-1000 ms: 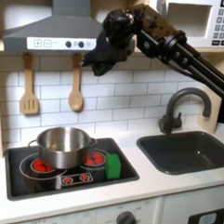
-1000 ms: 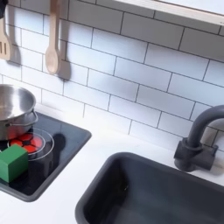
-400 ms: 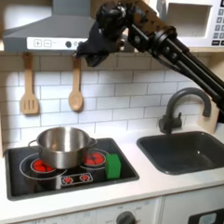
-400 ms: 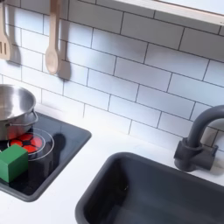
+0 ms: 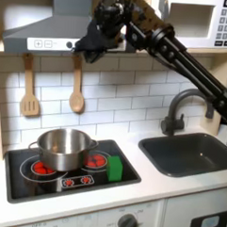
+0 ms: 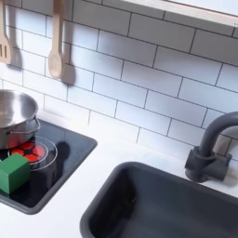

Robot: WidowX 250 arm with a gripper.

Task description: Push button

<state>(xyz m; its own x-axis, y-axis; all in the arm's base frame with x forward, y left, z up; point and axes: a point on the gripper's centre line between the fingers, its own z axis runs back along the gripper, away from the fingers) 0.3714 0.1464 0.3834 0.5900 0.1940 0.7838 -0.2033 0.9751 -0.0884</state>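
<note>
In the first exterior view the end effector (image 5: 86, 47) sits against the range hood's button panel (image 5: 51, 43), its opening impossible to judge.

The first exterior view faces the toy kitchen head-on from farther back, while the second exterior view sits close over the worktop (image 6: 112, 158) — both share stove (image 5: 70, 174), pot (image 5: 62, 146) and faucet (image 5: 186, 110).

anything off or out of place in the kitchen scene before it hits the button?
One oddity: a green block sits on the stovetop beside the pot, over a burner. The spatula and wooden spoon hang straight; no spills or damage. The gripper is at the hood's buttons.
</note>
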